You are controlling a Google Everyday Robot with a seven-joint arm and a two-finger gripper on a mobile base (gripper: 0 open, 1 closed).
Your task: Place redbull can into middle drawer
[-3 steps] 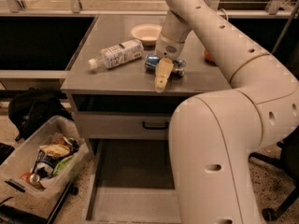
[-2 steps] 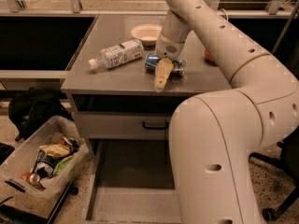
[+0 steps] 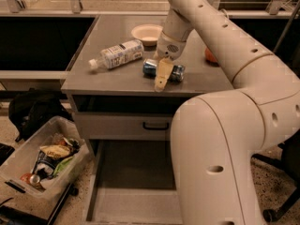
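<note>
The redbull can [image 3: 177,72], blue and silver, lies on its side on the grey cabinet top [image 3: 108,78], right of centre. My gripper [image 3: 164,75] comes down from the arm above and sits right over the can, with its tan tip in front of the can's middle. The can rests on the top. The middle drawer [image 3: 133,172] is pulled out low in front of the cabinet, and its flat grey floor is bare. Part of it is hidden behind my arm's large white link.
A clear water bottle [image 3: 117,54] lies left of the can. A pale bowl [image 3: 147,33] stands behind it, an orange object [image 3: 209,56] to the right. A closed drawer front with a black handle [image 3: 155,125] is above the open drawer. A bin of snacks [image 3: 42,165] stands on the floor to the left.
</note>
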